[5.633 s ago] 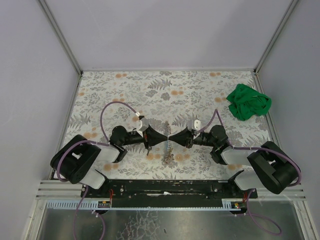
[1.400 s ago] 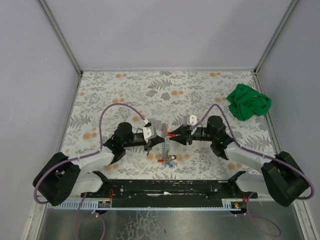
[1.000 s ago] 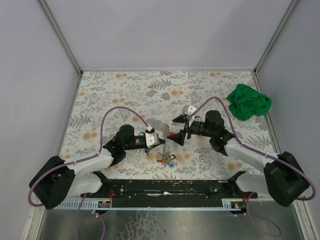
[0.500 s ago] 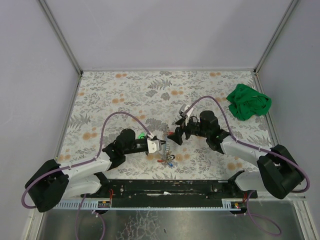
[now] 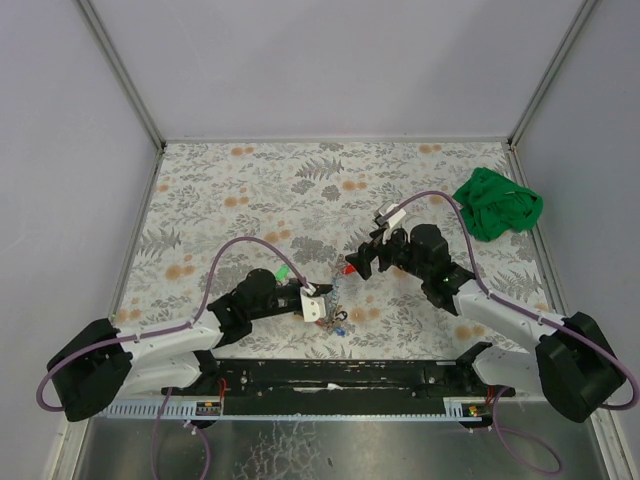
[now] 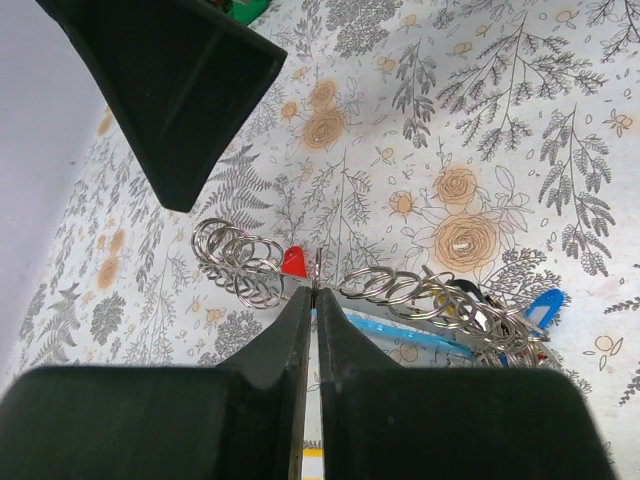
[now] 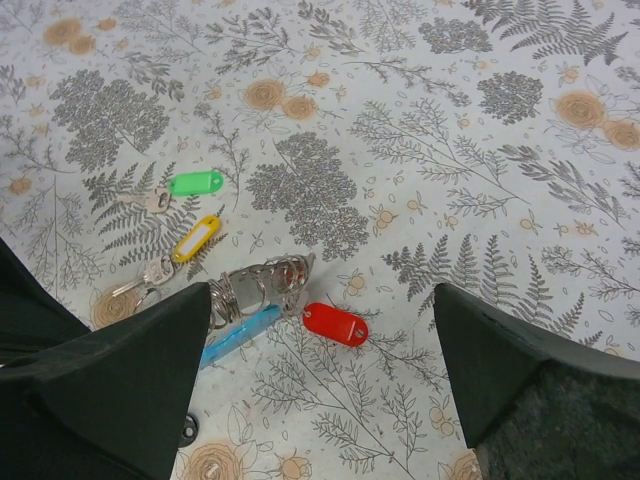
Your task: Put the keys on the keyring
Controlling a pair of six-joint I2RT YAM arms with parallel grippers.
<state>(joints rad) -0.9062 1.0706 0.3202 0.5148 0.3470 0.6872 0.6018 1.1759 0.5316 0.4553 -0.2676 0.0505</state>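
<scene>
The keyring (image 7: 262, 283) is a chain of linked metal rings held above the floral table, with a red tag (image 7: 335, 324) and a blue tag (image 7: 238, 335) on it. My left gripper (image 6: 312, 290) is shut, and its tips pinch a thin ring in the middle of that keyring (image 6: 420, 295). Two keys lie loose just beyond it, one with a green cap (image 7: 195, 183) and one with a yellow cap (image 7: 195, 238). My right gripper (image 7: 320, 390) hovers open above the red tag and holds nothing. From above, the left gripper (image 5: 318, 300) and right gripper (image 5: 355, 268) flank the keyring (image 5: 335, 300).
A crumpled green cloth (image 5: 497, 207) lies at the table's far right. Grey walls close the table on three sides, and a black rail (image 5: 330, 375) with the arm bases runs along the near edge.
My right gripper has opened fully and drawn back from the left one. The left gripper has turned but barely shifted, and it holds the keyring above the table.
</scene>
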